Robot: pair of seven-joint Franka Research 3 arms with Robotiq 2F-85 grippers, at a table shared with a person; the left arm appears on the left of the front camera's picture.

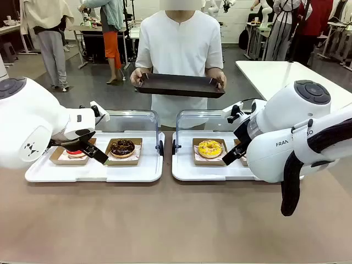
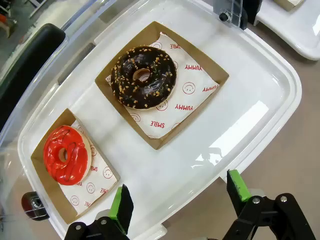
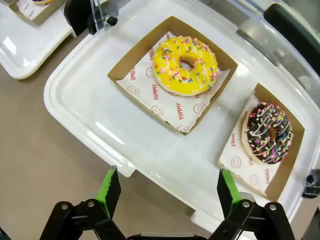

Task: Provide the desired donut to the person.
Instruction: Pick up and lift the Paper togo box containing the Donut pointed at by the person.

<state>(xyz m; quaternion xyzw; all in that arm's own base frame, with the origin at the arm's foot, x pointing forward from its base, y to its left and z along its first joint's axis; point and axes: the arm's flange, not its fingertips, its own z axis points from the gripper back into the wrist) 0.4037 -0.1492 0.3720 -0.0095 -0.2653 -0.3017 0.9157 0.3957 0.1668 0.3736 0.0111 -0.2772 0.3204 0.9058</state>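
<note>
The person in a white shirt stands at the far side and holds a dark brown tray level in both hands. A red-glazed donut and a chocolate donut with nut crumbs lie in paper boxes on the left white tray. On the right white tray lie a yellow sprinkled donut and a chocolate donut with coloured sprinkles. My left gripper hangs open over its tray's near edge. My right gripper is open above the near rim of its tray, holding nothing.
Both trays have clear lids raised at the back, toward the person. The brown tabletop in front of the trays is bare. A white table stands at the far right, and other people stand far behind.
</note>
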